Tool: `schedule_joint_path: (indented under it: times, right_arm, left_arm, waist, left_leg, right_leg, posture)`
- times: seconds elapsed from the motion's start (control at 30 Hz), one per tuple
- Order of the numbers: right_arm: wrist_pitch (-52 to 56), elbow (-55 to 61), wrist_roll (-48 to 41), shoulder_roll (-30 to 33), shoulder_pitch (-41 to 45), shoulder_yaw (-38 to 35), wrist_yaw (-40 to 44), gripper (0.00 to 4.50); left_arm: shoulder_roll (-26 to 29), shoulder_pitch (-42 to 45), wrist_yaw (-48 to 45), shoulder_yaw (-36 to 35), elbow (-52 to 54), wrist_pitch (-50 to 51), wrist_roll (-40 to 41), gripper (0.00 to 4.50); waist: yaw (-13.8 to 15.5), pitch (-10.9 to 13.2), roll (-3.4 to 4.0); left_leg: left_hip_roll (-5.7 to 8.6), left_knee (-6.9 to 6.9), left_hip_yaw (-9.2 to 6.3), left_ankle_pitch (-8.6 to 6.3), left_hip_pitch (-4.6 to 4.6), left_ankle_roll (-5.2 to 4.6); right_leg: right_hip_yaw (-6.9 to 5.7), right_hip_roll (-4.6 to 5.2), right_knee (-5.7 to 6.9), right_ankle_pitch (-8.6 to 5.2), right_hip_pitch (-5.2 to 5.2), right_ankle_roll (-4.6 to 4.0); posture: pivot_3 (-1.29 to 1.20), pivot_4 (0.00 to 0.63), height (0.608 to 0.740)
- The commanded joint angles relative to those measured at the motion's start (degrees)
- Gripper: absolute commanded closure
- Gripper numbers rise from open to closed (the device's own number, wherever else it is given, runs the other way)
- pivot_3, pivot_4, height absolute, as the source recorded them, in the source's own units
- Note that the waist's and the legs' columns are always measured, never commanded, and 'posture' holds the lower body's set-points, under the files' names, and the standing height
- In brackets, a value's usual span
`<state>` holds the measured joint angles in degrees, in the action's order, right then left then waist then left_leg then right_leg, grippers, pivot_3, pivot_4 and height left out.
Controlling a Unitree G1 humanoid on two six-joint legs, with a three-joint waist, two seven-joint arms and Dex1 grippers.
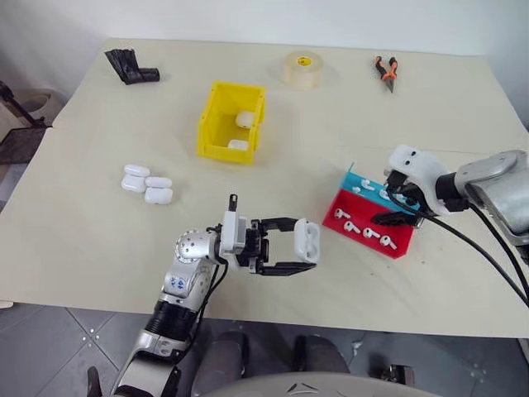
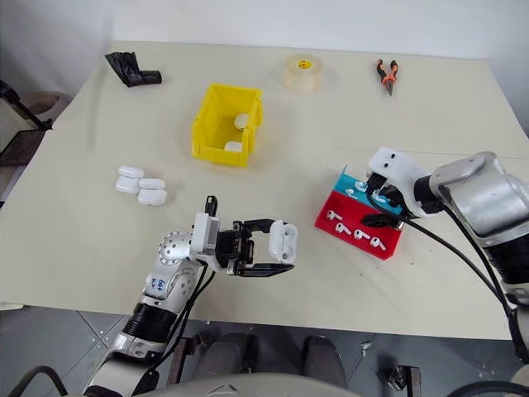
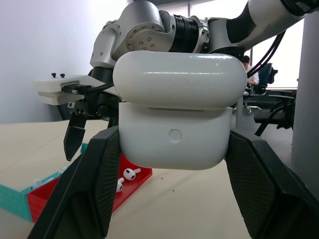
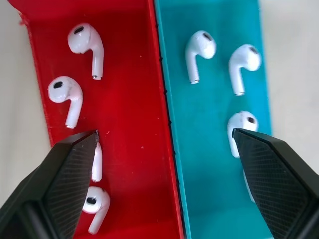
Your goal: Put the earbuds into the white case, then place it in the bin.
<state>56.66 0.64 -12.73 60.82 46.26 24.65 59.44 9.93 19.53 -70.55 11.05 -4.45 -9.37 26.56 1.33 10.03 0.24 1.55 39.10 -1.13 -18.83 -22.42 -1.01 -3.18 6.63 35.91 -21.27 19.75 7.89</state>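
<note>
With the white case [image 1: 307, 241] clenched lid-up in the left gripper [image 1: 291, 246] just beside the red and teal tray [image 1: 354, 212], one earbud [image 4: 85, 42] should be centred between the spread jaws of the right gripper [image 1: 395, 208] over the tray.

White case [image 1: 307, 241], yellow bin [image 1: 231, 122], red-and-teal tray [image 1: 368, 217], perhaps yellowish tape [image 1: 302, 69]

White cases: one held [image 1: 307, 241], some on the table [image 1: 147, 184], two in the bin [image 1: 231, 121]. Earbuds [image 4: 84, 42]: eight visible. Tape roll [image 1: 302, 69]: one. Pliers [image 1: 385, 72]: one.
</note>
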Motion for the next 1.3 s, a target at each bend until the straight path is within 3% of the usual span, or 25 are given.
schedule_joint_path:
  times: [0.03,0.13,0.23,0.4,0.73,0.83,1.1,1.2,1.27,1.3]
  right_arm:
    - [-2.5,-2.6,2.8,-0.8,1.9,0.3,1.9,0.0]
    - [-3.8,-5.0,4.5,-2.2,2.6,0.7,2.8,0.0]
    - [-4.8,-6.5,5.8,-3.4,3.0,0.8,3.6,0.58]
    - [-5.7,-7.5,7.5,-4.7,3.3,0.6,4.4,2.29]
    - [-6.2,-7.3,9.1,-5.6,2.3,0.3,6.0,2.29]
    - [-6.3,-7.5,9.6,-5.8,2.4,0.2,6.2,3.21]
    - [-7.1,-7.7,10.6,-6.0,2.2,0.4,7.3,3.21]
    - [-7.2,-7.6,10.8,-6.2,2.0,0.3,7.5,3.81]
    - [-7.3,-7.6,11.1,-6.3,1.9,0.4,7.5,4.47]
    - [-7.3,-7.7,11.2,-6.4,1.9,0.3,7.5,4.47]
  left_arm:
    - [-0.2,-0.4,0.9,0.3,3.2,0.0,0.3,1.73]
    - [0.1,-0.7,1.1,0.4,3.6,0.2,0.4,1.73]
    - [0.3,-0.7,1.2,0.5,3.7,0.3,0.4,1.73]
    - [0.5,-0.7,1.4,0.5,4.1,0.8,0.5,1.73]
    - [0.9,-0.5,1.3,0.2,4.3,1.6,0.8,1.73]
    - [1.0,-0.5,1.4,0.2,4.5,1.8,0.9,1.73]
    - [1.0,-0.5,1.5,0.2,4.6,2.1,1.0,1.73]
    - [0.9,-0.5,1.5,0.2,4.6,2.1,1.0,1.73]
    - [0.9,-0.4,1.5,0.1,4.5,2.2,1.0,1.73]
    - [0.9,-0.4,1.5,0.1,4.5,2.2,1.0,1.73]
  waist:
    - [0.0,0.0,0.0]
    - [-0.1,0.0,0.0]
    - [-0.2,0.0,0.0]
    - [-0.1,0.0,0.0]
    - [-0.1,0.0,0.0]
    - [-0.2,0.0,0.0]
    - [-0.1,0.0,0.0]
    - [-0.1,0.0,0.0]
    - [-0.1,0.0,0.0]
    - [-0.1,0.0,0.0]
  left_leg:
    - [0.0,0.0,0.0,0.0,0.0,0.0]
    - [-0.02,0.0,0.01,0.0,0.0,0.0]
    - [-0.04,-0.01,0.05,0.0,0.0,0.01]
    - [-0.03,0.0,0.06,0.0,0.0,0.0]
    - [-0.04,-0.01,0.06,0.0,0.0,0.0]
    - [-0.04,-0.01,0.06,0.0,0.0,0.0]
    - [-0.03,0.0,0.06,0.0,0.0,0.01]
    - [-0.03,0.0,0.06,0.0,0.0,0.01]
    - [-0.03,0.0,0.06,0.0,0.0,0.01]
    - [-0.04,0.0,0.05,0.0,0.01,0.01]
  right_leg:
    - [-0.01,-0.01,0.0,0.0,0.0,0.0]
    - [-0.05,-0.02,0.0,0.0,0.02,0.0]
    - [-0.23,-0.04,0.01,0.0,0.05,0.0]
    - [-0.42,-0.04,0.04,0.0,0.05,0.0]
    - [-0.45,-0.04,0.04,0.0,0.05,0.0]
    - [-0.45,-0.04,0.04,0.0,0.05,0.0]
    - [-0.46,-0.04,0.04,0.0,0.05,0.0]
    - [-0.46,-0.04,0.04,0.0,0.06,0.0]
    - [-0.46,-0.04,0.04,0.0,0.06,0.0]
    - [-0.46,-0.04,0.04,0.0,0.04,0.0]
  posture:
    - [0.0,0.15,0.74]
    - [0.0,0.15,0.74]
    - [0.0,0.15,0.74]
    - [0.0,0.15,0.74]
    - [0.0,0.15,0.74]
    - [0.0,0.15,0.74]
    - [0.0,0.15,0.74]
    - [0.0,0.15,0.74]
    - [0.0,0.15,0.74]
    - [0.0,0.15,0.74]
